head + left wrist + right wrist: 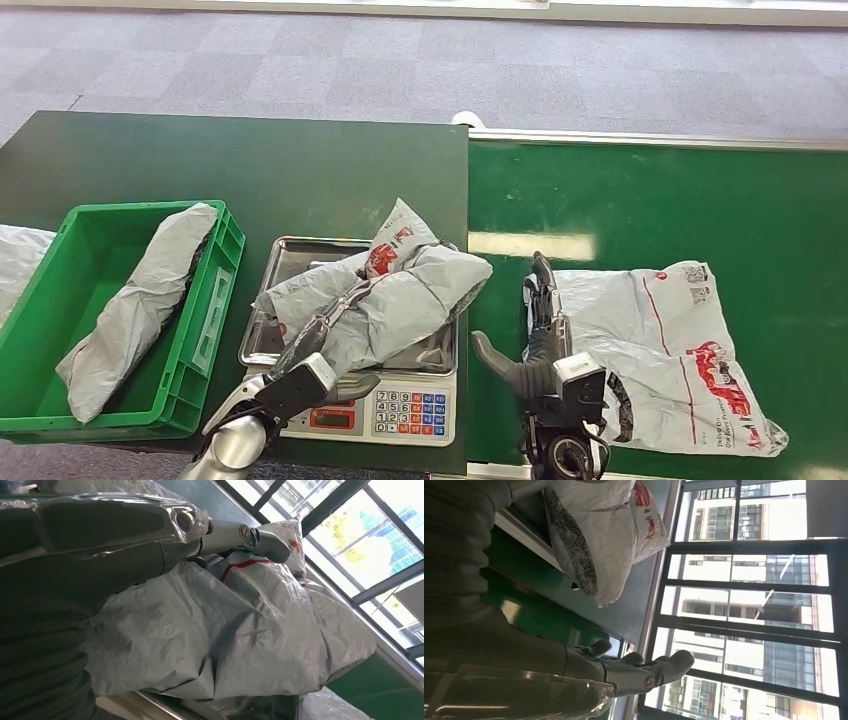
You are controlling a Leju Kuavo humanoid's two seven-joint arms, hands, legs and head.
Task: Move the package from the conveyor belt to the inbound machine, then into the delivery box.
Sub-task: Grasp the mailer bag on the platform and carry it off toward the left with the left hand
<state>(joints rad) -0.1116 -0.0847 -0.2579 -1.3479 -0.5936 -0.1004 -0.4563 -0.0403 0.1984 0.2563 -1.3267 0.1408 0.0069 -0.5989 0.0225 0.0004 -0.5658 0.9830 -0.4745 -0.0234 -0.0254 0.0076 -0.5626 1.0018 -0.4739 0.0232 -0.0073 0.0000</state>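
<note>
Head view: left hand (318, 345) grips the package (400, 295) on the scale (400, 405); right hand (535, 340) is open beside another bag (680, 340).

parcel sorting station — conveyor belt (650, 200), scale (400, 410)

greens, greys and a touch of red

the surface (250, 170) is dark green and the conveyor belt (650, 200) a brighter green with a pale glare patch; the crate (215, 300) is vivid green and holds a plain grey bag (135, 305). the package (400, 300) is silver-grey with red print, on a shiny steel scale (290, 260) whose keypad shows white, blue and red keys. the flat mailer (665, 340) is pale grey with red lettering and a black speckled inner edge. the floor (400, 60) is grey-purple carpet tile. both the left hand (325, 335) and the right hand (530, 340) are dark grey.
</note>
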